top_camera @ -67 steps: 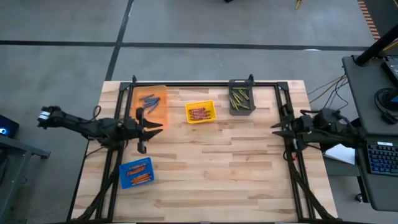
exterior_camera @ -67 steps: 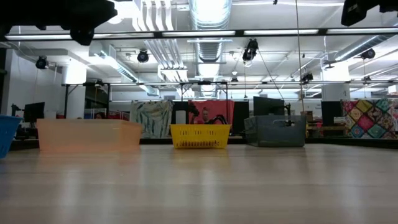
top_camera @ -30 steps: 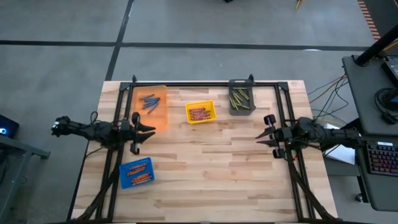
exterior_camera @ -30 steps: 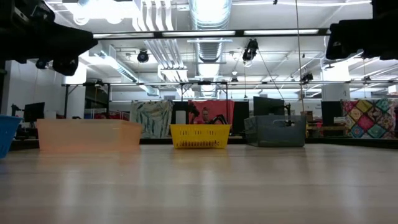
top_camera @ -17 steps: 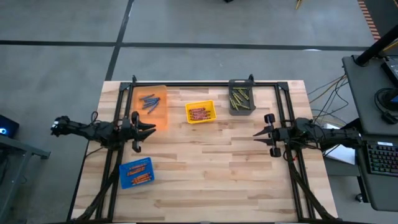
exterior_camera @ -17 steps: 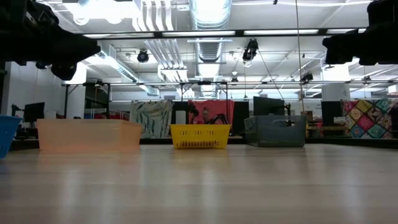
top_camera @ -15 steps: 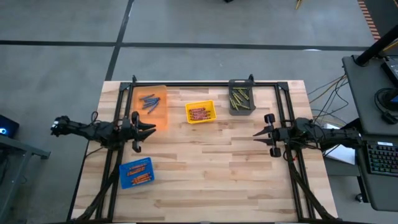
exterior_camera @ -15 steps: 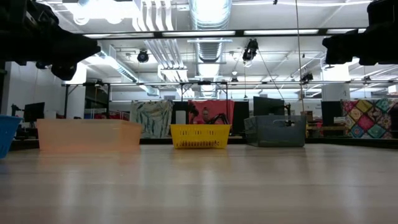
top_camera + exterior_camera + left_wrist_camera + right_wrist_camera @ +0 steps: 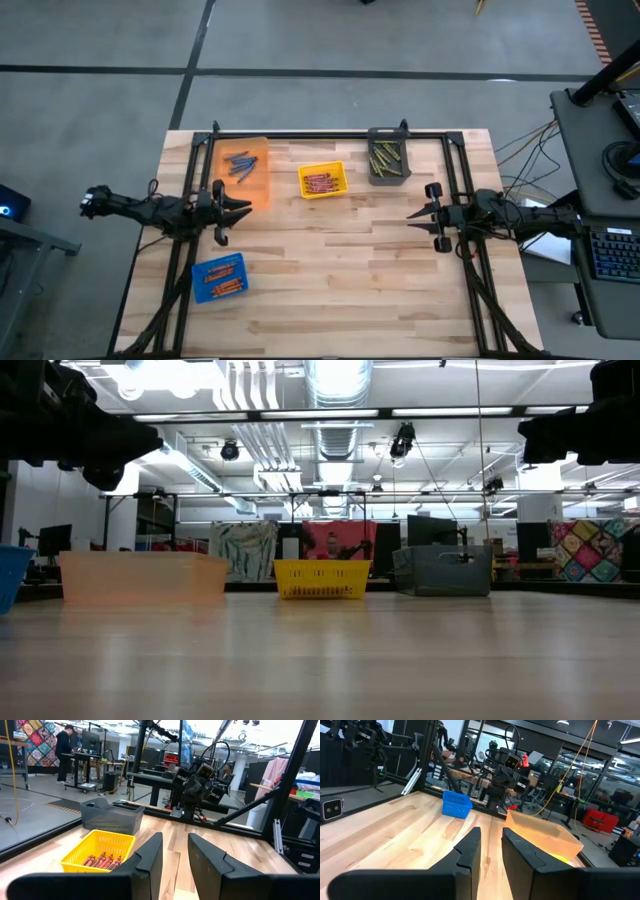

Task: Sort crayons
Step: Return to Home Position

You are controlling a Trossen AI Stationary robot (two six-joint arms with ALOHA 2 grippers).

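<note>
The crayons lie sorted in four bins. Blue-purple ones [image 9: 240, 163] are in the orange bin [image 9: 262, 185]. Red ones [image 9: 319, 183] are in the yellow bin [image 9: 304, 173]. Olive-yellow ones [image 9: 386, 157] are in the grey bin [image 9: 373, 172]. Orange ones [image 9: 228, 287] are in the blue bin [image 9: 205, 275]. My left gripper [image 9: 246, 206] hovers at the table's left side, just near of the orange bin, empty, with a narrow gap between its fingers [image 9: 175, 855]. My right gripper [image 9: 412, 214] hovers at the right side, also empty and narrowly open [image 9: 491, 845].
A black frame [image 9: 330, 135] runs along the table's far edge and down both sides. The bare wooden top [image 9: 340, 270] spreads between the two grippers and toward the near edge. A desk with a keyboard [image 9: 610, 250] stands off the table's right.
My right gripper has moved a little toward the table's left, out over the wood. Somewhat earlier, my left gripper drew back from over the orange bin toward the table's left edge. The bins and crayons have stayed where they were.
</note>
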